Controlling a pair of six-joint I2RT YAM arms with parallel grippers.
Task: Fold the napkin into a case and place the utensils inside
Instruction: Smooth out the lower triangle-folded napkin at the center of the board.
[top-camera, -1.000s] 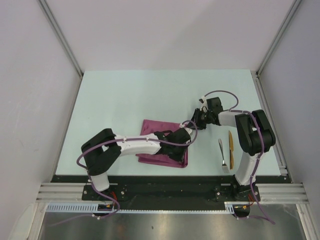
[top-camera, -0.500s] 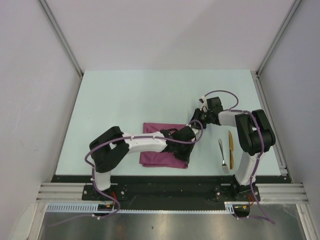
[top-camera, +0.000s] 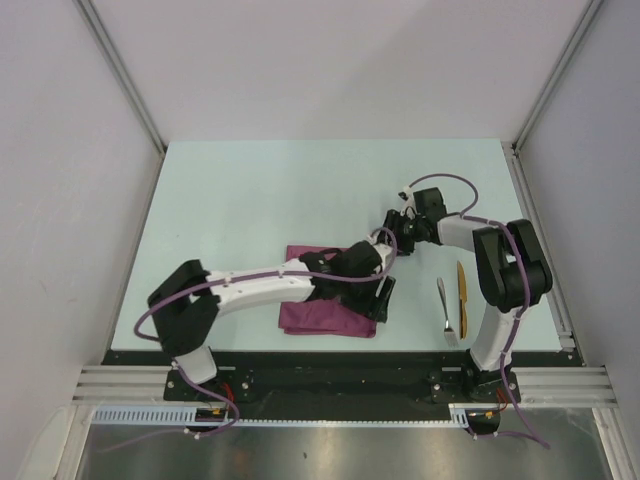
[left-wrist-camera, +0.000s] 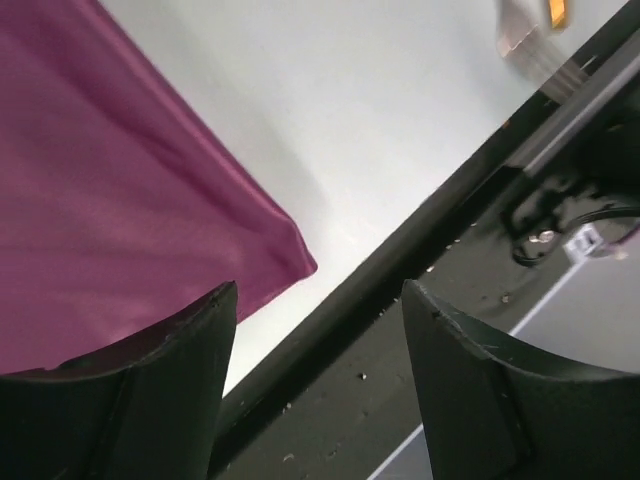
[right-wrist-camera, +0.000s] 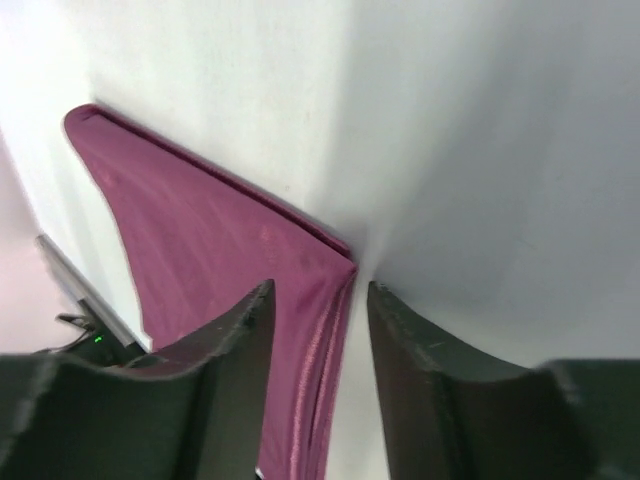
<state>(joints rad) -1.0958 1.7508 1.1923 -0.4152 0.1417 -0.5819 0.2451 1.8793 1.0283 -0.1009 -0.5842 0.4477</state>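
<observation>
Both pincers have let go since a second ago: over the one napkin (top-camera: 322, 312), folded flat at lower centre, the left gripper (left-wrist-camera: 318, 296) hangs spread wide above its lower right corner, while the right gripper (right-wrist-camera: 320, 290) stands parted about the upper right corner, pinching nothing. So the case looks partly made. Two utensils, one silver fork (top-camera: 443, 306) and one golden piece (top-camera: 462, 288), wait outside it at lower right.
</observation>
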